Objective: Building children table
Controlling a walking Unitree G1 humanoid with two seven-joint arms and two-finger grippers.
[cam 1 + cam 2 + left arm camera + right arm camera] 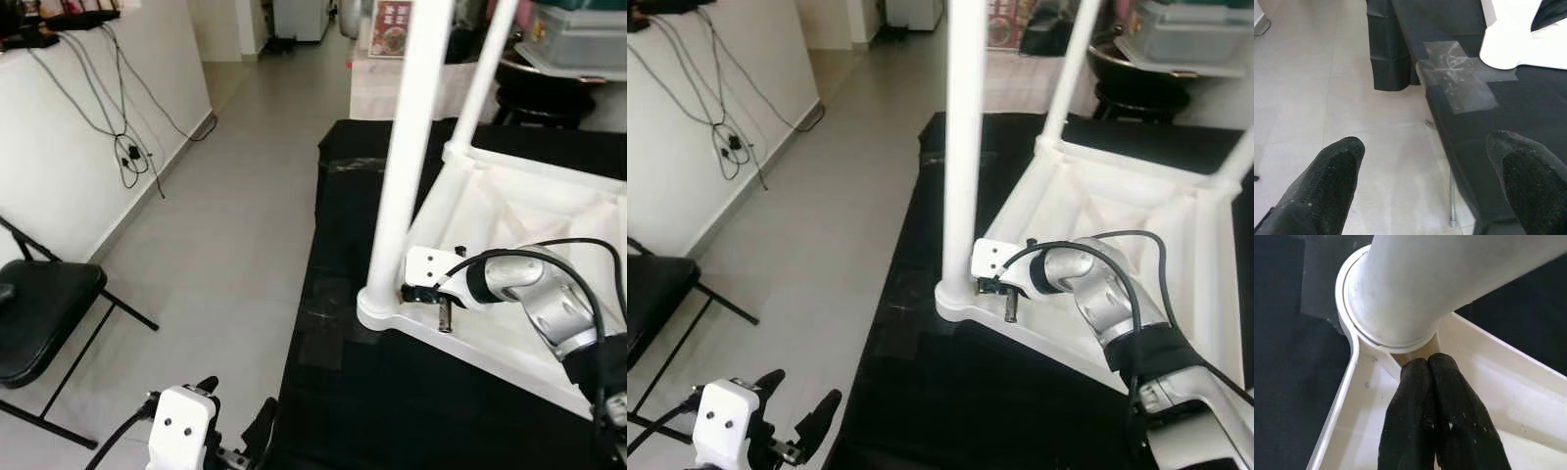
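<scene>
Tabletop (529,211) lies upside down on the bench (392,392), at its right part. Near leg (407,157) stands upright in the tabletop's front-left corner socket; second leg (480,78) stands behind it. Right gripper (1427,363) inside the tabletop frame, tips together, touching the near leg's base. Left gripper (1425,161) low, left of the bench's front edge, over the floor (235,196). Chair (39,313) far left. Cables (122,147) against the left wall.

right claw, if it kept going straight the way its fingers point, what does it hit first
Most likely the base of the white table leg, where it sits in the corner socket of the upturned white tabletop. The right claw is shut, its tips apparently already right at that joint, though contact is hard to confirm.
</scene>
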